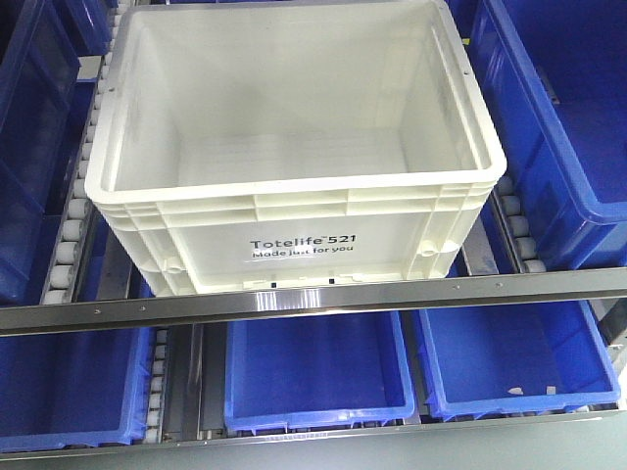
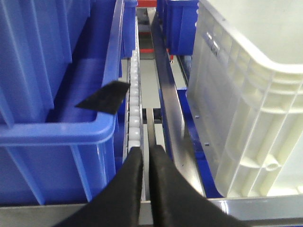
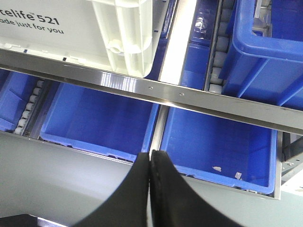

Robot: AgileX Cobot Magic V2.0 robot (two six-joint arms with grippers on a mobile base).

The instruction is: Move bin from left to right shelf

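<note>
White Totelife tote (image 1: 294, 157) sits untouched on the rollers; left gripper (image 2: 146, 153) and right gripper (image 3: 150, 158) both pressed together. Spread them, take its 9 and 3 o'clock rims evenly.

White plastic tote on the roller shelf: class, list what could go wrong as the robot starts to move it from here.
1. The large white rectangular plastic tote sits tight between blue plastic bins; sliding it sideways could knock them.
2. The left gripper is shut and points into the roller lane beside the tote, not at its ribbed rim; it may miss or jam.
3. The right gripper, also shut, sits below the steel front rail; lifting could hit it.
</note>
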